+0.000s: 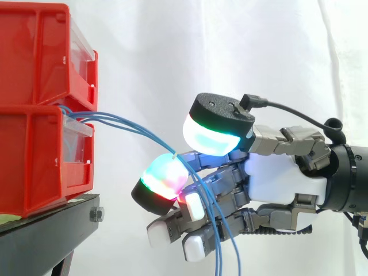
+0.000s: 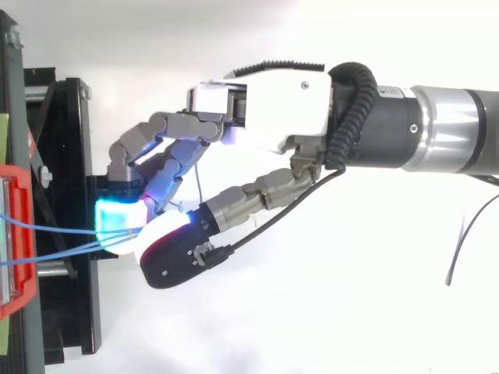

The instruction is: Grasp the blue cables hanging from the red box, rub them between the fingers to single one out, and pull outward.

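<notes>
Blue cables (image 1: 138, 127) leave the gap at the top of the lower red box (image 1: 34, 167), just under the upper red bin (image 1: 34, 52), and arc out to the right as a loose bundle of several strands. They then drop steeply through the hand (image 1: 276, 178) and run off the bottom of the side view. The hand is curled round them. The thumb pad (image 1: 215, 135), glowing cyan and white, sits above the strands, and a finger pad (image 1: 164, 175), lit green and magenta, sits beneath them, with the cables running between the two. From above, the strands (image 2: 62, 228) converge from the box into the meeting point of those two pads, which look closed on them. From the side a little space seems to remain, so they are not yet squeezed. The other fingers are bent lower down, and the hanging ends pass close by them. The boxes rest on the black stand (image 1: 40, 241), well clear of the palm. By my reading the grasp is not yet made and the rubbing step is still to come: more than one strand lies between the open pads, so none is singled out yet. The next move probably calls for closing the pads on the strands, then sliding thumb against finger to roll the strands apart, keeping enough pressure to hold one. Only then should the hand pull away from the box, slowly enough not to drag it.
</notes>
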Robot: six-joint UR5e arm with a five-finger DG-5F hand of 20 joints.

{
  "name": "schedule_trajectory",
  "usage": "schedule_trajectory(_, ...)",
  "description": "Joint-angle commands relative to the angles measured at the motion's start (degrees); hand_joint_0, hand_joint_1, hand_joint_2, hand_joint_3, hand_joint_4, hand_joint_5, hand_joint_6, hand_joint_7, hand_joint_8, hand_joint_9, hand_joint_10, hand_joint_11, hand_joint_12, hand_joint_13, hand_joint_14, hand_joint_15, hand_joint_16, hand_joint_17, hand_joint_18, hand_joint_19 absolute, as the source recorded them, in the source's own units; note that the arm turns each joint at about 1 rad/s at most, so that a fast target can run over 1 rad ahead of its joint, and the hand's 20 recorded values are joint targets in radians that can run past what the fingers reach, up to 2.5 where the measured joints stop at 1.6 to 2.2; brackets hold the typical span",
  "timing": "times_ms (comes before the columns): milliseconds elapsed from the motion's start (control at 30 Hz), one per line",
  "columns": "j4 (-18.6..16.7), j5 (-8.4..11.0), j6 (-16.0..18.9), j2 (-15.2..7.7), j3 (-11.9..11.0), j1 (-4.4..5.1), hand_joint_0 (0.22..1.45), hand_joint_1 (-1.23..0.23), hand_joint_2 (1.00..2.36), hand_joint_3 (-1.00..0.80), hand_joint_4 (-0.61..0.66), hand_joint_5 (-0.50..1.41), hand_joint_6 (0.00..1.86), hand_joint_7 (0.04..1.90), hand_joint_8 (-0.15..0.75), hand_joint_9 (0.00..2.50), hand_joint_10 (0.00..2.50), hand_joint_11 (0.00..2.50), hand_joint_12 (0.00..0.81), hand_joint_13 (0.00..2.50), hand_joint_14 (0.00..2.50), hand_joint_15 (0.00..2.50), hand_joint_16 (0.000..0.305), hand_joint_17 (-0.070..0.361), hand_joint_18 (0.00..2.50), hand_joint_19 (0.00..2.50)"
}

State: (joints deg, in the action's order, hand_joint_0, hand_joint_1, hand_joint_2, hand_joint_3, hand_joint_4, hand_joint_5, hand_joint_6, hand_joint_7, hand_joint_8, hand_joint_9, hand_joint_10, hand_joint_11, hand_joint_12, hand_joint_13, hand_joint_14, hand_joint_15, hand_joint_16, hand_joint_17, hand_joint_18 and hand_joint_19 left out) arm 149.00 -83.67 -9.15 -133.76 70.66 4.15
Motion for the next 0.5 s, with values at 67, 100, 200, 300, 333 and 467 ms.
schedule_trajectory(67, 1.2, 0.0, -0.1, 0.4, 0.0, -0.11, 0.59, -0.74, 1.01, -0.22, 0.24, -0.14, 0.91, 1.09, 0.377, 0.85, 0.01, 0.68, 0.428, 0.68, 0.01, 0.4, 0.06, 0.135, 0.74, 0.48)
schedule_trajectory(100, 1.2, 0.0, -0.1, 0.4, 0.0, -0.11, 0.59, -0.74, 1.01, -0.2, 0.23, -0.14, 0.91, 1.09, 0.382, 0.86, 0.01, 0.68, 0.432, 0.68, 0.01, 0.39, 0.061, 0.137, 0.76, 0.48)
schedule_trajectory(200, 1.2, 0.0, -0.1, 0.4, 0.0, -0.11, 0.6, -0.75, 1.01, -0.17, 0.2, -0.14, 0.92, 1.12, 0.381, 0.86, 0.01, 0.68, 0.429, 0.69, 0.01, 0.4, 0.061, 0.136, 0.77, 0.48)
schedule_trajectory(300, 1.2, 0.0, -0.1, 0.5, 0.0, -0.11, 0.62, -0.78, 1.02, -0.14, 0.16, -0.14, 0.92, 1.14, 0.379, 0.88, 0.01, 0.7, 0.426, 0.71, 0.01, 0.4, 0.061, 0.136, 0.79, 0.48)
schedule_trajectory(333, 1.2, 0.0, 0.0, 0.8, -0.2, -0.19, 0.62, -0.79, 1.02, -0.13, 0.15, -0.14, 0.93, 1.14, 0.381, 0.88, 0.01, 0.7, 0.424, 0.71, 0.01, 0.41, 0.06, 0.135, 0.79, 0.48)
schedule_trajectory(467, 1.3, 0.09, -0.1, 1.2, -0.1, -0.19, 0.64, -0.82, 1.02, -0.12, 0.13, -0.14, 0.93, 1.17, 0.379, 0.9, 0.01, 0.72, 0.421, 0.74, 0.01, 0.42, 0.059, 0.133, 0.81, 0.48)
